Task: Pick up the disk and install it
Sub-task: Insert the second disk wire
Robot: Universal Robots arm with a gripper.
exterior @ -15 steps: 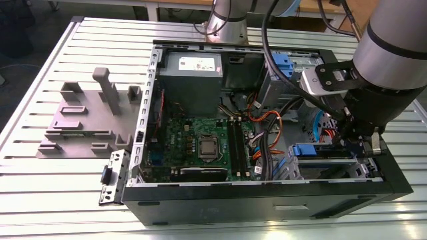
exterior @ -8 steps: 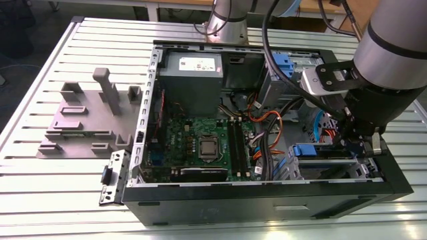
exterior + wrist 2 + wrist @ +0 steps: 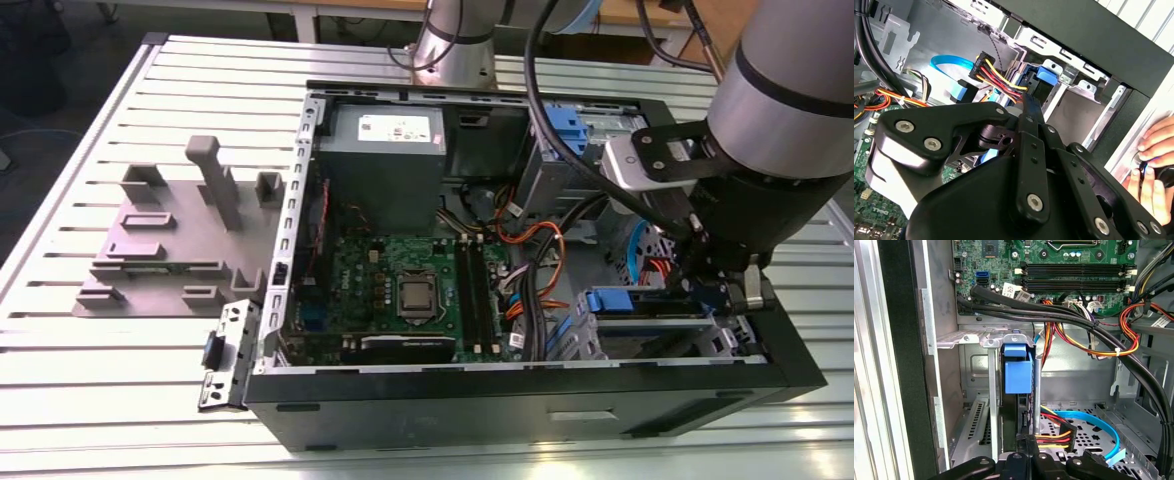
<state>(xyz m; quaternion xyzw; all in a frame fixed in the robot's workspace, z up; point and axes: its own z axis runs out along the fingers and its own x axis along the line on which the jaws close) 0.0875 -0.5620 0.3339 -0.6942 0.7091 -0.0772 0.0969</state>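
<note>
The disk [image 3: 1018,371] (blue rail showing) stands in its bay at the case's [image 3: 795,368] four o'clock corner. The gripper [image 3: 1030,452] sits over it; fingers shut. Installation looks nearly done.

- A robotics lab or test workshop
- An opened computer case [image 3: 534,400] lies on a slatted metal table [image 3: 107,390], motherboard [image 3: 400,290] exposed
- A grey fixture block [image 3: 174,240] sits beside it
- The robot arm [image 3: 787,130] reaches in

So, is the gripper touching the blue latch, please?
Cannot tell: in the second wrist view the gripper ends right by the blue latch, hiding any gap.
</note>
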